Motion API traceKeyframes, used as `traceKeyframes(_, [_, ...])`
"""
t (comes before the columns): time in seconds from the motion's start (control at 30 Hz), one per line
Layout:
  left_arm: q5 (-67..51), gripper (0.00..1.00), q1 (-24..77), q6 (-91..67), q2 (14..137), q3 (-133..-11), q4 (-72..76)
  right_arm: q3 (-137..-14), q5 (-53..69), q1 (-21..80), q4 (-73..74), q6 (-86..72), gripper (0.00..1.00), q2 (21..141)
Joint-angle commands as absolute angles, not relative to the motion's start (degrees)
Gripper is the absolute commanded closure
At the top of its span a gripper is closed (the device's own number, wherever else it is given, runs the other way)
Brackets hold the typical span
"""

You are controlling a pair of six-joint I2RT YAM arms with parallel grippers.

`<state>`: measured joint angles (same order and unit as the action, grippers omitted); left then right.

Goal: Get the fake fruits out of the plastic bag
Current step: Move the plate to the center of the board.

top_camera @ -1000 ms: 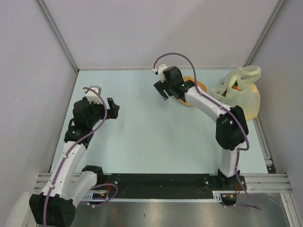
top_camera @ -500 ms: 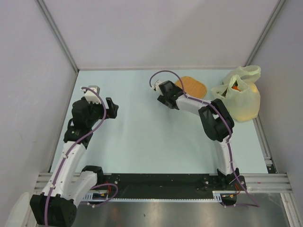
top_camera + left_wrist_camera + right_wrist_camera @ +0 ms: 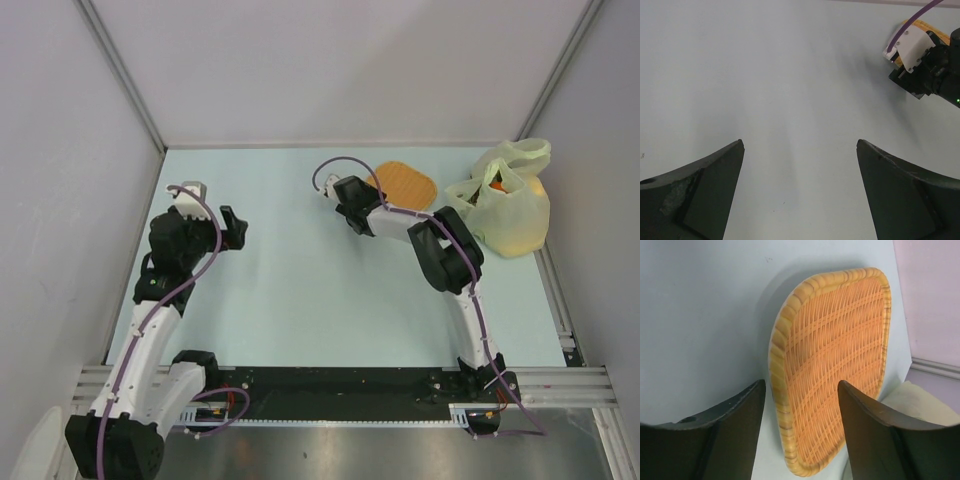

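The plastic bag (image 3: 508, 205), pale yellow-green and crinkly, sits at the table's far right with its handles up; a corner of it shows in the right wrist view (image 3: 921, 401). An orange fake fruit (image 3: 497, 185) peeks from its mouth, and any other fruits are hidden inside. My right gripper (image 3: 360, 208) hangs low at the left edge of the woven orange mat (image 3: 406, 183), well left of the bag. Its jaws (image 3: 801, 386) stand apart astride the mat's rim (image 3: 782, 390) without touching it. My left gripper (image 3: 232, 228) is wide open over bare table (image 3: 800, 145) at the left.
The mat lies flat between my right gripper and the bag. Grey walls close in the table on three sides, and the bag rests against the right rail (image 3: 556, 290). My right arm's elbow (image 3: 445, 248) is folded near the bag. My right wrist (image 3: 920, 62) shows in the left wrist view.
My right arm folded back and lowered, leaving the mat uncovered, and its jaws narrowed. My left arm barely shifted and stayed open.
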<state>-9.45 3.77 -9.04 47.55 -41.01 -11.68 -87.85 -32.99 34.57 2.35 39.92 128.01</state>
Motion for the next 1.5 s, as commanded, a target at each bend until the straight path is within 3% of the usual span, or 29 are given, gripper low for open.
traceKeyframes(0.0, [-10.20, 0.00, 2.90, -9.32, 45.70, -40.17, -9.49, -87.54, -33.84, 35.15, 1.58, 40.43, 0.42, 129.81])
traceKeyframes(0.17, [-10.55, 0.00, 2.81, -8.97, 44.83, -39.99, -9.93, -84.82, -33.66, 36.12, 0.61, 41.83, 0.51, 129.55])
traceKeyframes(0.27, [-10.90, 0.00, 2.72, -8.26, 44.39, -39.90, -10.37, -83.94, -33.75, 37.35, 0.53, 42.36, 0.64, 129.20])
traceKeyframes(0.3, [-10.90, 0.00, 2.72, -7.91, 44.12, -39.82, -10.37, -83.67, -33.84, 37.70, 0.53, 42.45, 0.73, 129.11])
traceKeyframes(0.4, [-11.42, 0.00, 2.81, -7.30, 43.42, -39.81, -10.72, -82.45, -33.84, 39.72, 0.61, 42.89, 0.83, 128.24])
traceKeyframes(0.6, [-12.13, 0.00, 2.81, -6.51, 41.49, -40.78, -14.76, -76.31, -34.01, 46.39, 3.50, 41.75, 0.93, 122.18])
traceKeyframes(0.8, [-13.10, 0.00, 2.81, -3.87, 35.43, -39.46, -17.22, -67.52, -30.07, 55.71, 14.30, 32.36, 0.96, 109.99])
traceKeyframes(1.07, [-12.22, 0.00, 2.81, -3.16, 31.38, -40.78, -21.62, -57.66, -22.95, 76.01, 25.74, 20.05, 0.98, 95.28])
traceKeyframes(1.33, [-10.19, 0.00, 2.81, -3.43, 32.34, -43.50, -23.99, -52.56, -13.20, 78.84, 29.26, 15.82, 0.96, 89.74])
traceKeyframes(1.47, [-10.90, 0.00, 2.81, -3.25, 33.39, -44.38, -23.91, -51.77, -6.25, 79.80, 28.13, 14.42, 0.88, 88.60])
